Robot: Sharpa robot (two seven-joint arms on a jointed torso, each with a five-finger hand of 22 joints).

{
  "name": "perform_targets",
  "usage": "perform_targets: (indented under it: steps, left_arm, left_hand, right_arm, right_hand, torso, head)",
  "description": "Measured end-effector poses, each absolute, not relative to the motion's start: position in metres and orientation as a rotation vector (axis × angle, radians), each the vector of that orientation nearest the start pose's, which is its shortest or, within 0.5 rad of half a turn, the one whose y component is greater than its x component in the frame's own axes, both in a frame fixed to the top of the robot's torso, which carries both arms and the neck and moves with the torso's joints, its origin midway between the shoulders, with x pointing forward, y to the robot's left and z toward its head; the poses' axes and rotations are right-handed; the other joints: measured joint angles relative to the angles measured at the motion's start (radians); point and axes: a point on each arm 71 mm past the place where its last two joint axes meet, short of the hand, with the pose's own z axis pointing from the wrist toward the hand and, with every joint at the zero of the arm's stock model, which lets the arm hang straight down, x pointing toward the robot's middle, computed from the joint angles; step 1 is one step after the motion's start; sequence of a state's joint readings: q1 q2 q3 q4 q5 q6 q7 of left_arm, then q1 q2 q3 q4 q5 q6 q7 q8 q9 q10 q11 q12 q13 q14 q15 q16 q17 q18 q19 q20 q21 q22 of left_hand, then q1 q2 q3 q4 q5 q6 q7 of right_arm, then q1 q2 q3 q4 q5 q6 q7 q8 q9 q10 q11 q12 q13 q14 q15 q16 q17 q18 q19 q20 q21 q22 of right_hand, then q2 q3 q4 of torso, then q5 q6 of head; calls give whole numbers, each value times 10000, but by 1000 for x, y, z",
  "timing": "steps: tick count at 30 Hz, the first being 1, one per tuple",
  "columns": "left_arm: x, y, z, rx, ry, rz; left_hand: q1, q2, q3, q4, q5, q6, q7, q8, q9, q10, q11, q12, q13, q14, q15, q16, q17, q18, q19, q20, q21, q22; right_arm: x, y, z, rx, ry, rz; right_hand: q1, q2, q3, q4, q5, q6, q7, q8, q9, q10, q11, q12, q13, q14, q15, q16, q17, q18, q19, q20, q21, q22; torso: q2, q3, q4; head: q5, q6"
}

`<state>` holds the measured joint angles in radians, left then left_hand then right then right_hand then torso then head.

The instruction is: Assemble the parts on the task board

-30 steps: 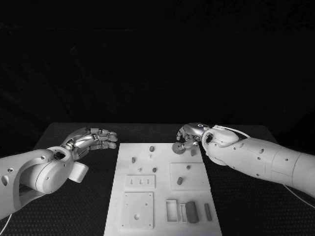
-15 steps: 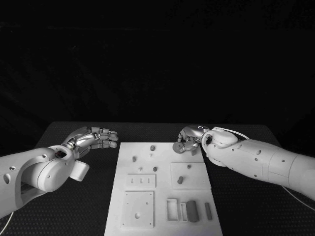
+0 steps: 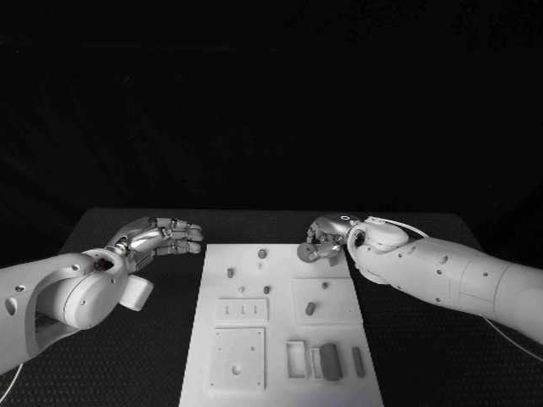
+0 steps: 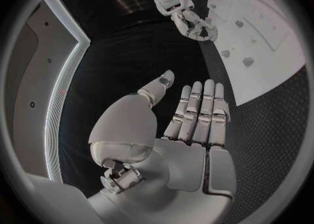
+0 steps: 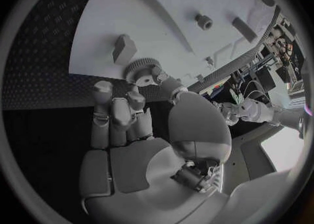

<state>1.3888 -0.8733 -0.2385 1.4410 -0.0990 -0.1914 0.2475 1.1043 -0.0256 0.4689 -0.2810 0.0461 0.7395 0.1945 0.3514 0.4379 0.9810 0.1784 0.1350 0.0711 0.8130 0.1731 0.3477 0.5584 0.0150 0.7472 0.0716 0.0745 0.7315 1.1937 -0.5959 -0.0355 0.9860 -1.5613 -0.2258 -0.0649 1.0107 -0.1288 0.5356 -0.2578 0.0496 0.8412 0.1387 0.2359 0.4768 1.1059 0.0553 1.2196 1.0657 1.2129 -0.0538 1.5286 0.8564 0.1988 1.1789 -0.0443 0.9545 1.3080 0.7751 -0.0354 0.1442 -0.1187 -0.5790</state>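
Your right hand (image 3: pixel 326 238) pinches a small gear (image 3: pixel 308 252) at the far right corner of the task board (image 3: pixel 284 339).
Centre of the head view: the white board lies on the black surface (image 3: pixel 137 356), with small parts such as a peg (image 3: pixel 263 254) near its top edge and a dark bar (image 3: pixel 330 362) at lower right. Your left hand (image 3: pixel 161 237) hangs left of the board's top corner, holding nothing, fingers straight and side by side, thumb apart. In the right wrist view the gear (image 5: pixel 139 69) sits at your fingertips (image 5: pixel 102 89), just over the board's edge.
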Motion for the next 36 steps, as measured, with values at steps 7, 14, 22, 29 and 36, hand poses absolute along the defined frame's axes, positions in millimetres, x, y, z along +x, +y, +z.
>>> perform_targets:
  steps: [7, 14, 22, 29, 36]
  left_arm:
    - [509, 248, -170, -9675, 16521, -13587]
    - [509, 248, -170, -9674, 16544, -13601]
    - [508, 248, -170, -9685, 16546, -13591]
    - [508, 248, -170, -9686, 16553, -13591]
    - [508, 248, -170, -9695, 16556, -13579]
  left_hand:
    - [-34, 35, 0, 0, 0, 0, 0, 0, 0, 0, 0, 0, 0, 0, 0, 0, -1, 0, 0, 0, 0, 1]
    - [-34, 35, 0, 0, 0, 0, 0, 0, 1, 0, 0, 0, 1, 0, 0, 0, -1, 0, 0, 0, 0, 1]
    - [-34, 35, 0, 0, 0, 0, 0, 0, 1, 0, 0, 0, 1, 0, 0, 0, 9, 0, -1, 0, 0, 1]
    - [-33, 35, 0, 0, 0, 0, 0, 0, 2, 0, 0, 0, 2, 0, 0, 0, 8, 0, 0, 0, 0, 1]
    - [-33, 35, 0, 0, 0, 0, 0, 0, 2, 0, 0, 0, 2, 0, 0, 0, 7, 0, -1, 0, 0, 2]
  right_arm:
    - [570, -235, -222, -1787, 17345, 3281]
    - [570, -233, -223, -1880, 17295, 3245]
    - [569, -233, -224, -1939, 17183, 3223]
    - [567, -230, -225, -2057, 17146, 3251]
    - [567, -229, -225, -2148, 17157, 3254]
  right_hand:
    - [-40, 40, 0, 0, 0, -14, 19, 53, 11, -34, -35, 0, -9, -1, 0, 0, 0, 0, -5, 5, 0, -1]
    - [-40, 40, 0, -1, 0, -16, 20, 62, 32, -34, -35, 41, -9, 0, 0, 0, 0, 0, -12, 13, 0, -2]
    - [41, 203, 43, -43, -1, -17, 22, 143, 32, -34, -35, 42, -32, -7, -7, 47, 8, 1, -17, -55, 0, -2]
    - [207, 492, 108, -247, -3, 100, -95, 300, 60, -14, -127, 42, -48, 2, -71, 47, 10, 0, -18, -56, 0, -3]
    - [327, 722, 164, -309, -42, 300, -294, 450, 134, 22, -234, 41, -78, -1, -174, 47, 15, 1, -19, -53, 0, -4]
  torso:
    - [-1, -1, 0]
    - [-1, -3, 6]
    - [2, -2, 0]
    - [2, -1, -6]
    - [0, -1, -6]
  head:
    - [12, -29]
    - [34, -54]
    - [56, -98]
    - [66, -125]
    - [66, -151]
